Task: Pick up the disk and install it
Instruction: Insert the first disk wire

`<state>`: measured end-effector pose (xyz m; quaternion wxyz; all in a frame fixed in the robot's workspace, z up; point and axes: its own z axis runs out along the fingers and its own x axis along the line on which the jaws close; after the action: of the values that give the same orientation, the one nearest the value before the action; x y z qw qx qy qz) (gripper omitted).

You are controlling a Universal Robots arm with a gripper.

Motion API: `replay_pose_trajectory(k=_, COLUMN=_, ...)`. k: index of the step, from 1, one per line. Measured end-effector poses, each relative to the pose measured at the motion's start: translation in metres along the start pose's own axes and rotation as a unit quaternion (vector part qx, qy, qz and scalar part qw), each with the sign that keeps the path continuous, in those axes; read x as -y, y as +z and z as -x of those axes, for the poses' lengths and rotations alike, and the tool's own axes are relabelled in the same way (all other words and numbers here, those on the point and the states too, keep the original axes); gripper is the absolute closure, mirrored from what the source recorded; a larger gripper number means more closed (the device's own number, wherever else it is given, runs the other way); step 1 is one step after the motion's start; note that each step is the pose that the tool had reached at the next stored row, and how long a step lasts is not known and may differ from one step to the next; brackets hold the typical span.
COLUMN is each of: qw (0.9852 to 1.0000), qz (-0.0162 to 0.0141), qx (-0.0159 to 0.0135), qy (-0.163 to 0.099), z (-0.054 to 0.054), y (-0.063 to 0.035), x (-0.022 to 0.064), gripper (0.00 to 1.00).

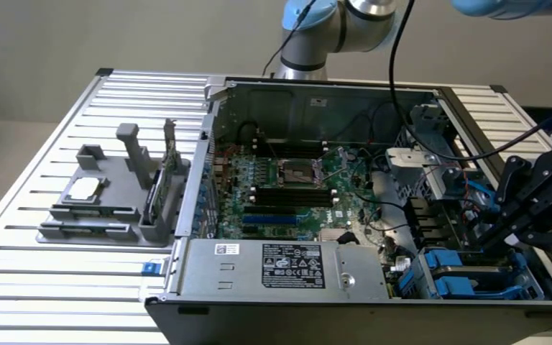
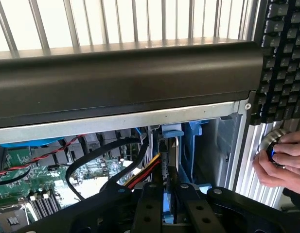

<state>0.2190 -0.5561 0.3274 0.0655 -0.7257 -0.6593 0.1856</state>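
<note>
Disk [image 2: 170, 167]: held edge-on between narrowed jaws, over computer case [image 1: 353, 305] drive bay.
Handling: likely stiff, fairly heavy, shock-sensitive; grip its blue side rails.

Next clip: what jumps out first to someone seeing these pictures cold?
The opened computer case on the slatted metal table, its green motherboard bared beside the silver power-supply box at the near edge. At the exterior view's right, the black gripper reaches into the drive bays, above blue carriers. In the wrist view a person's hand grips a round knob beside a black keyboard.
</note>
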Motion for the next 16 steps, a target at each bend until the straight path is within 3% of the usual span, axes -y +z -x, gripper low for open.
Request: replay_pose_trajectory(k=16, qw=1.0, qz=-0.0008, qx=0.002, qy=0.001, z=-0.0002, y=0.0004, x=-0.0013, gripper=0.84)
